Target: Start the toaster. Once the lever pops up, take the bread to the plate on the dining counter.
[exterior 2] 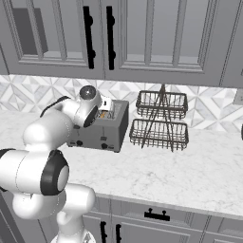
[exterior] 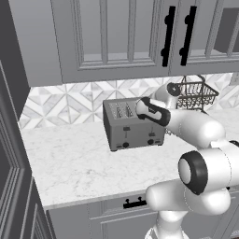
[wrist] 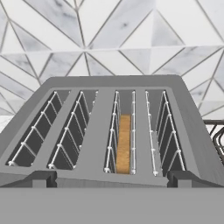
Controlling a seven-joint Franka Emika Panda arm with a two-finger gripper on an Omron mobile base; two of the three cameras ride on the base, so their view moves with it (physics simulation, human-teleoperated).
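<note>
I am facing the marble worktop (exterior: 70, 158) from its front, where the toaster (exterior: 133, 126) is sitting against the patterned tile backsplash (exterior: 65, 100), its levers and knobs facing me. My gripper (wrist: 112, 177) is hovering just above the toaster's top, its two fingertips standing wide apart and gripping nothing. Through the hand camera I am seeing four slots, and the bread (wrist: 124, 144) is sitting down inside the third slot from the left, on edge between the wire guides. To the right of the toaster a two-tier wire basket rack (exterior 2: 160, 119) is standing on the same worktop, near but apart.
</note>
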